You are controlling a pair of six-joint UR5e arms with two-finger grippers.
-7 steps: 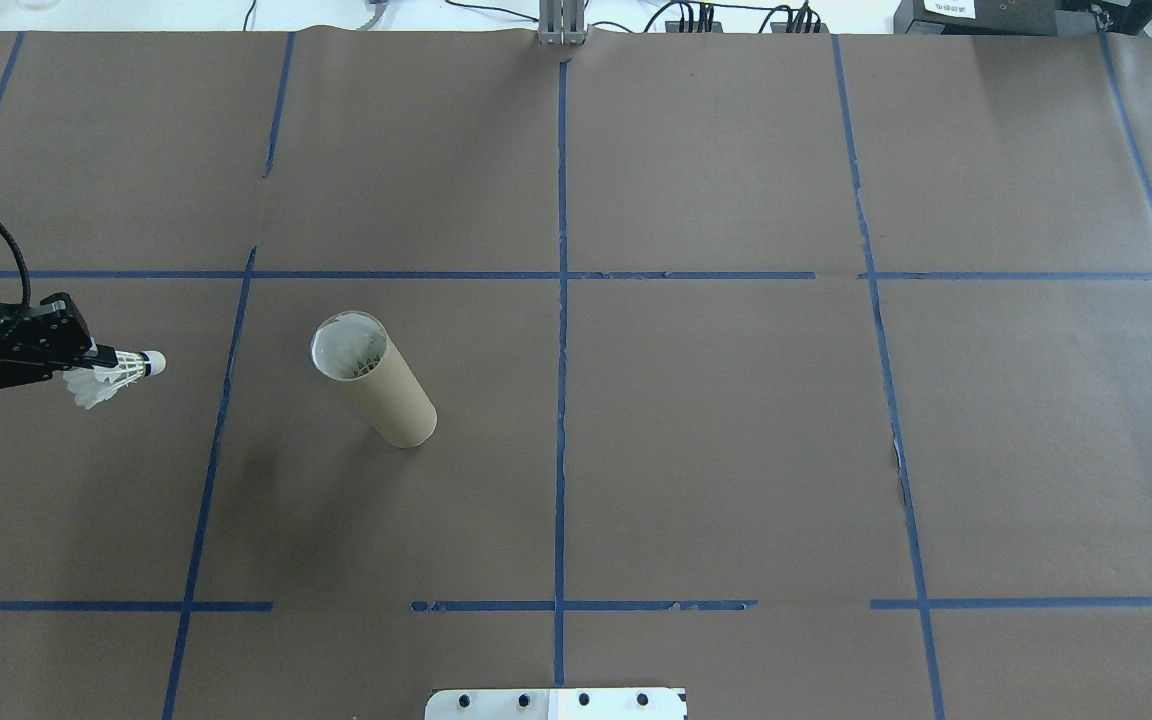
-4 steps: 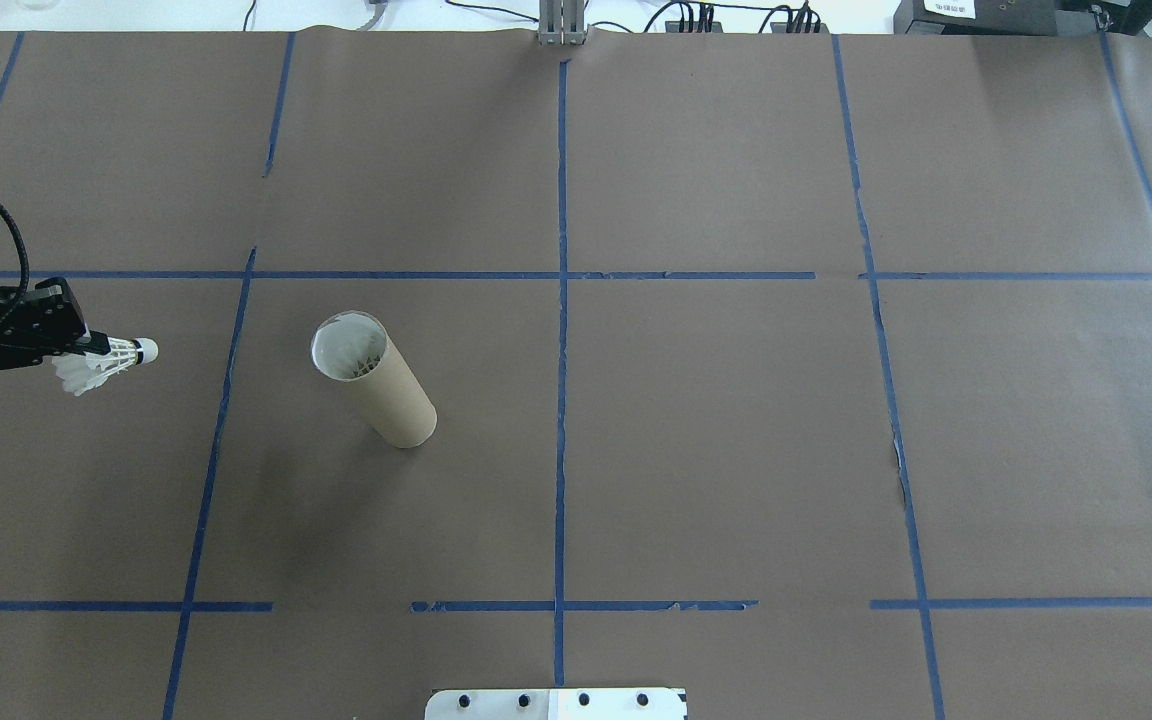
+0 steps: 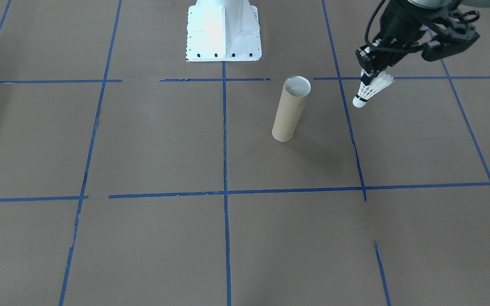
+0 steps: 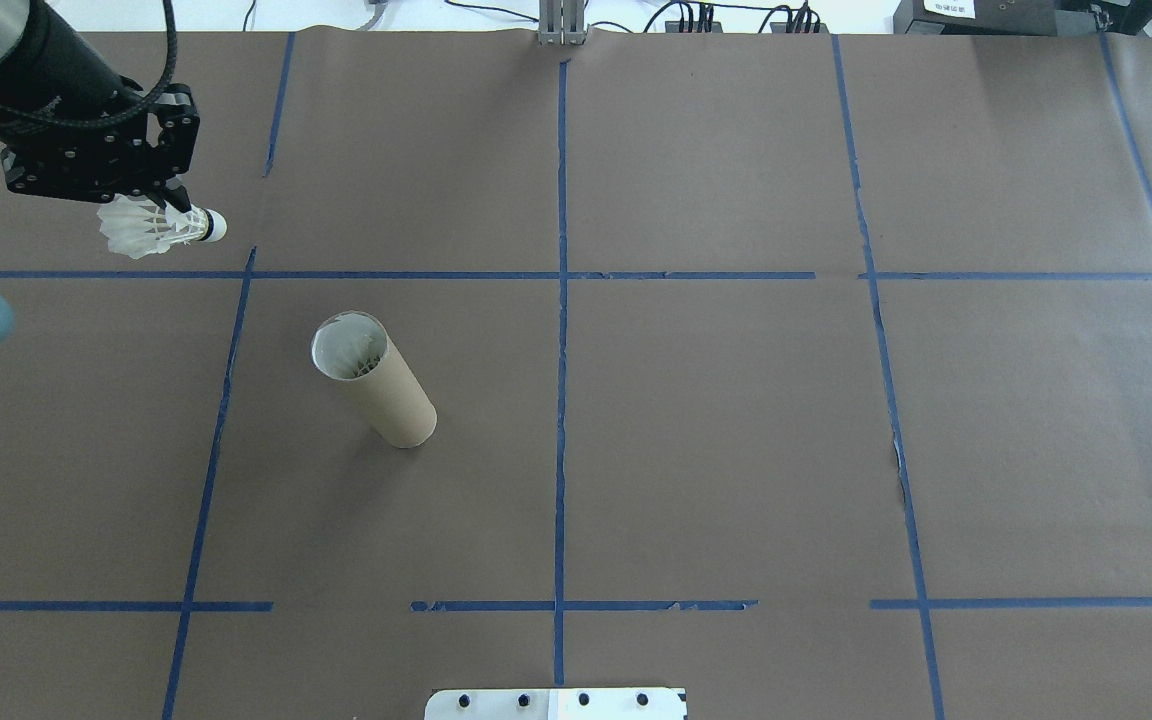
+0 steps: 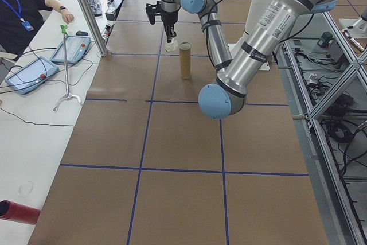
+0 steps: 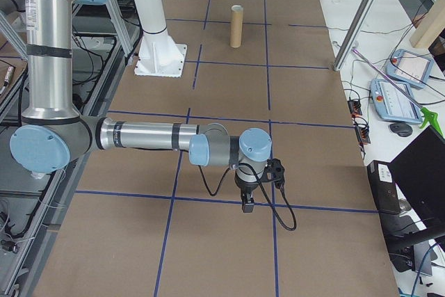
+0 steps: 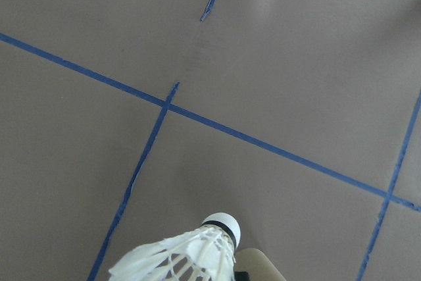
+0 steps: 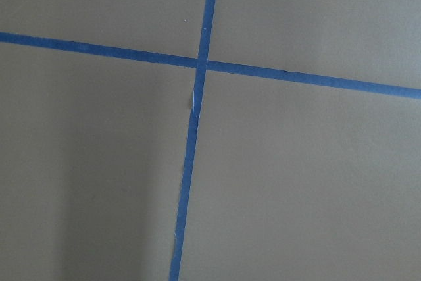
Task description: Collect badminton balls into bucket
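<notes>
Since before, left pincer (image 4: 179, 208) has swung up-desk, clenched on shuttlecock (image 4: 158, 229), now at eleven o'clock from upright tube (image 4: 373, 378). Right pincer (image 6: 247, 204): empty.

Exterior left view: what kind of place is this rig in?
Likely a robotics lab: a tape-gridded table, teach pendants on a side bench, a seated person wearing a lanyard.

Robotics lab: taped table (image 4: 716, 420), teach pendants (image 5: 30, 74).
</notes>
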